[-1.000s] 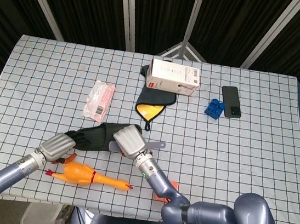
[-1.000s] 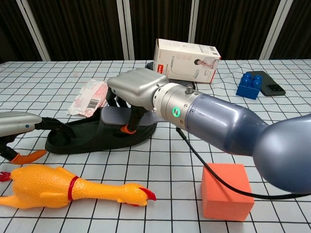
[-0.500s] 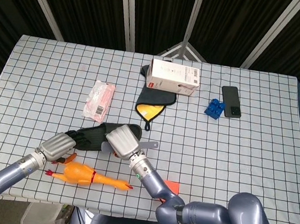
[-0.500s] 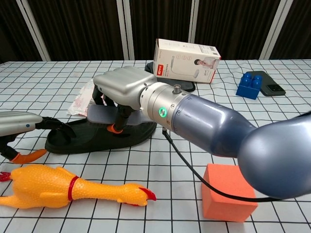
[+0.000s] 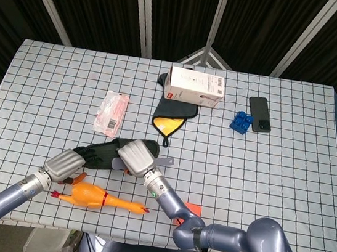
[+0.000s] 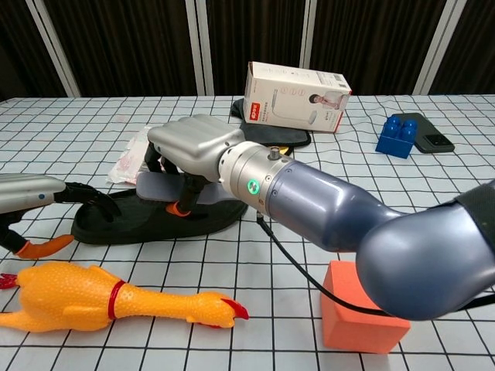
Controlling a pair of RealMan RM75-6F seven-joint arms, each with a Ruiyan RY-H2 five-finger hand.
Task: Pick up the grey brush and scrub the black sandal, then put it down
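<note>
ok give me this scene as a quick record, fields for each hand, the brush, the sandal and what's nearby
right hand: grips the grey flat-handled brush, over the sandal
left hand: fingers on the heel end of the black rubber sandal
sandal: flat on the checked tablecloth
nearby: yellow rubber chicken in front of the sandal, orange foam block to its right

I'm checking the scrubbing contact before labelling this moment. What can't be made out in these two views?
- Bristles of the grey brush: both views, hidden under the right hand; contact with the black sandal unclear.
- Left hand: cut off by the left edge in the chest view; its fingers at the sandal's heel are dark on dark, grip unclear.
- Print on the white box: too small to read.
</note>
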